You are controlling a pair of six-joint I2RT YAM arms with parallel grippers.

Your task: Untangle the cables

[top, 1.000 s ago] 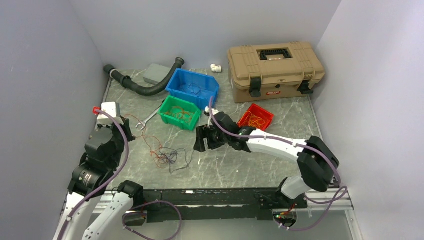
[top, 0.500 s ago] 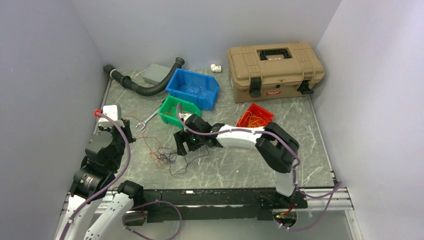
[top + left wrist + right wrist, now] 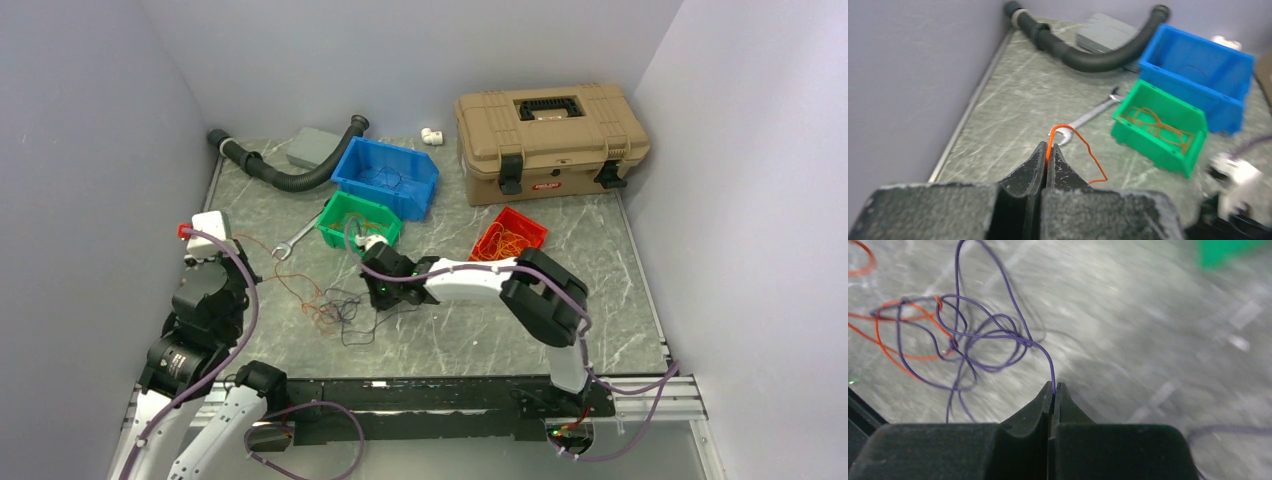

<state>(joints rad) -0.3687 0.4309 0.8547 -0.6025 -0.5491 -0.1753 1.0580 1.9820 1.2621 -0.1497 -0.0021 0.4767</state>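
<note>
left gripper (image 3: pixel 1047 150): you've got it clamped on an orange cable (image 3: pixel 1082 138), left of the green bin (image 3: pixel 340 237)
right gripper (image 3: pixel 1053 388): pinched shut on a purple cable (image 3: pixel 1047 359), in front of that bin
progress: early-ish I'd say, the knot (image 3: pixel 335 312) in front of the bin isn't apart yet

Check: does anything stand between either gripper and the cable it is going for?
Nothing visible does. The left gripper has its jaws shut on an orange cable, and the right gripper has its jaws shut on a purple cable.
</note>
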